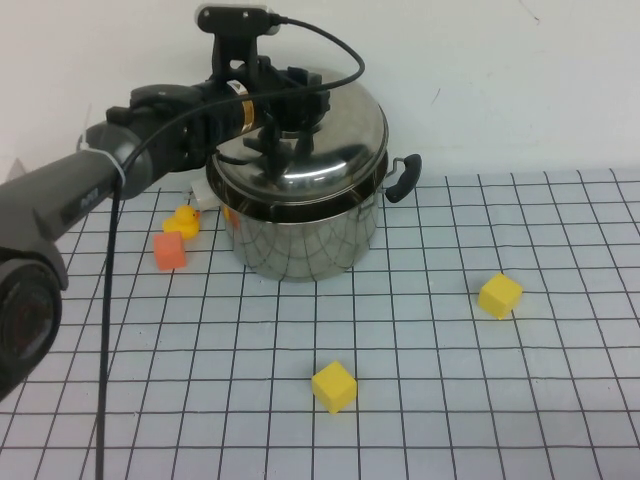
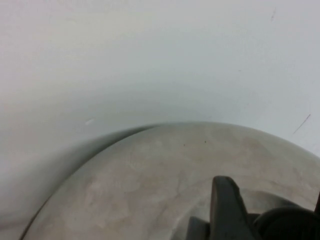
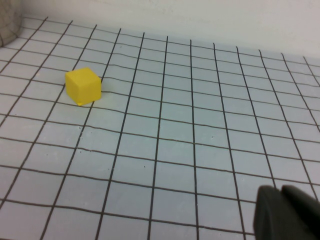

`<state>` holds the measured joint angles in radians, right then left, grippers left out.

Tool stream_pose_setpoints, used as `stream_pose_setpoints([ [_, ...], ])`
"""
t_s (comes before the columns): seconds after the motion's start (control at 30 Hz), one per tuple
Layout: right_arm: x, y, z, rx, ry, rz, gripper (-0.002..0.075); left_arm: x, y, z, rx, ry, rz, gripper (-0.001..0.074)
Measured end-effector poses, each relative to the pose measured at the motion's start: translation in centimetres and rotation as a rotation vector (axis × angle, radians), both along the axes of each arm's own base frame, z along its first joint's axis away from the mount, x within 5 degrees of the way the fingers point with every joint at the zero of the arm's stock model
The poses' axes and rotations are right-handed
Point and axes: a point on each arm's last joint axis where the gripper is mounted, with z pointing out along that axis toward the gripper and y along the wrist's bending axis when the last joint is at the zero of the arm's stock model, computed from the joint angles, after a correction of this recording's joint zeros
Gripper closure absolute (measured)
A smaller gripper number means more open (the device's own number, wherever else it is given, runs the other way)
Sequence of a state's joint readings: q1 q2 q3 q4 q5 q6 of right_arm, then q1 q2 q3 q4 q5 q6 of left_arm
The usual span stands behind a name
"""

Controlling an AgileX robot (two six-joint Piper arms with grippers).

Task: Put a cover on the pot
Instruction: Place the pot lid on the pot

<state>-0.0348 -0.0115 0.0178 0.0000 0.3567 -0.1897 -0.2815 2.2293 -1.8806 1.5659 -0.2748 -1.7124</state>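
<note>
a large shiny steel pot (image 1: 300, 240) with black side handles stands on a gridded white table (image 1: 480, 400), toward the far left of the surface. a domed steel lid (image 1: 300, 150) sits over its mouth, though it looks tilted, its left edge lower and nearer than the right, so it may not be fully seated. the left gripper (image 1: 290, 120) reaches in from the left and sits right over the middle of the lid, where the knob would be; its jaws stand partly apart around that spot. the knob itself is hidden by the fingers, so whether they grip it or have let go cannot be told. in the left wrist view a dark finger (image 2: 227, 210) rests close against the lid's curved surface (image 2: 150, 180).

the right gripper (image 3: 287, 212) is out of the high view; its wrist view shows only a dark tip over bare grid, with a yellow block (image 3: 83, 86) well apart, and its jaws are shut on nothing.

beside the pot on the left lie a small yellow duck (image 1: 183, 220) and an orange block (image 1: 169, 250); two yellow blocks (image 1: 334, 386) (image 1: 499, 295) lie nearer.

judged step: the lid is being set down. the next move likely calls for levelling it onto the rim, then releasing and lifting straight up
</note>
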Motion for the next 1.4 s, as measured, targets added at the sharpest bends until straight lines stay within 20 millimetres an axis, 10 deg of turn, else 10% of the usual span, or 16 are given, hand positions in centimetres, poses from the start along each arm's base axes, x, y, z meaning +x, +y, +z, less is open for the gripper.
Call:
stream_pose_setpoints([
  [1.4,0.0,0.0,0.0,0.000,0.000,0.000,0.0717,-0.7,0.0,-2.2,0.026,0.099,-0.025,0.0423],
])
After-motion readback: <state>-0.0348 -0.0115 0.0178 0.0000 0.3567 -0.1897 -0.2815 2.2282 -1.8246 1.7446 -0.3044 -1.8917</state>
